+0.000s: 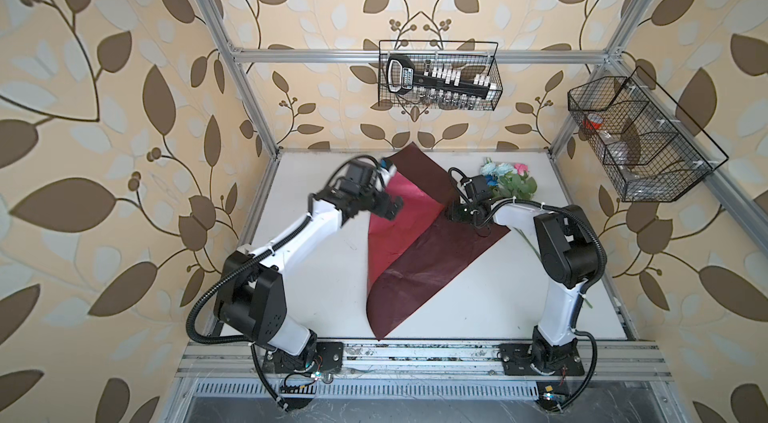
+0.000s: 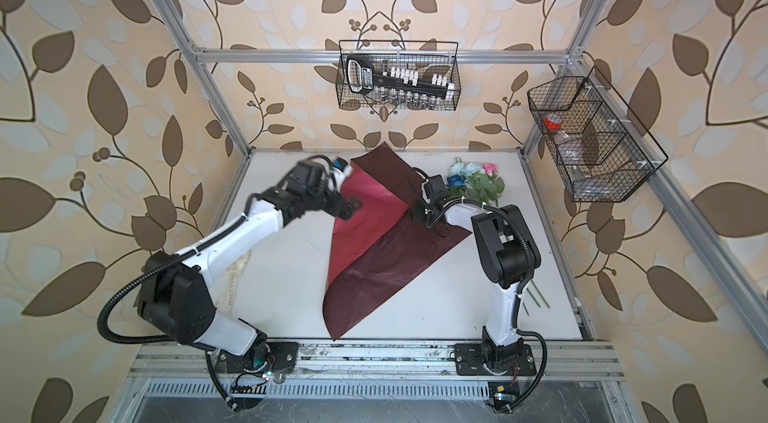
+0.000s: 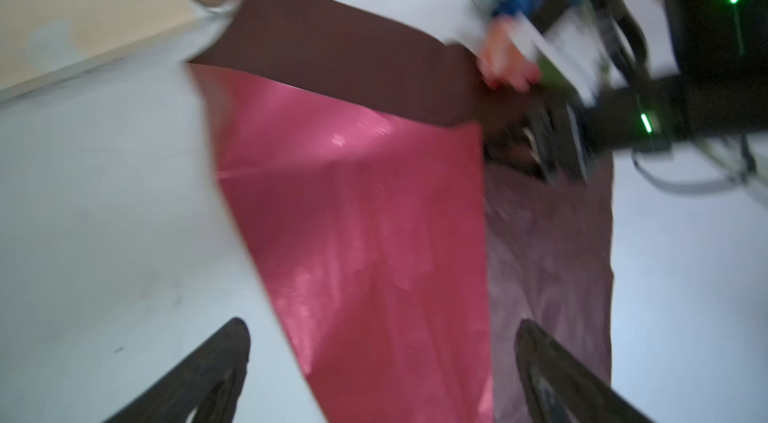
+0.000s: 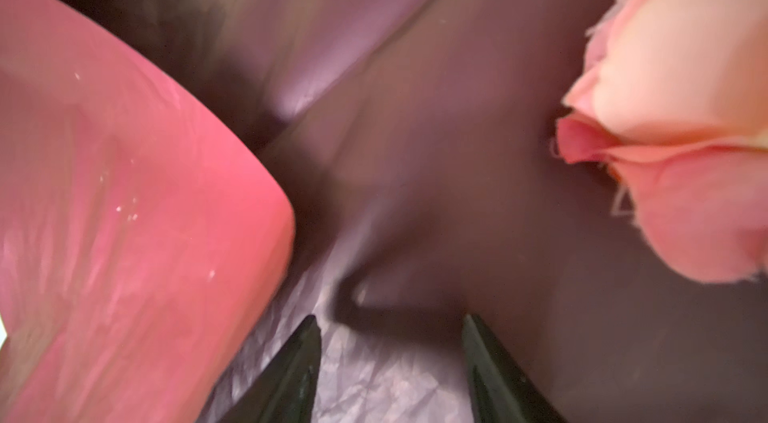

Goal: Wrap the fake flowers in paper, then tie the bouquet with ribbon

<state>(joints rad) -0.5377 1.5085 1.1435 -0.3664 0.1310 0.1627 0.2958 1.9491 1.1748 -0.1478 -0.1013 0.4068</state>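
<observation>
Left wrist view: L gripper (image 3: 381,322) apart over red sheet (image 3: 353,213); right wrist: R gripper (image 4: 388,317) apart, near bouquet (image 4: 665,150)

Glossy red sheet (image 1: 390,246), perhaps foil

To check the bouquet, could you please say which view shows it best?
A top view: the bouquet shows blooms, leaves and stems. The left wrist view blurs it; the right wrist shows one pink bloom.
</observation>
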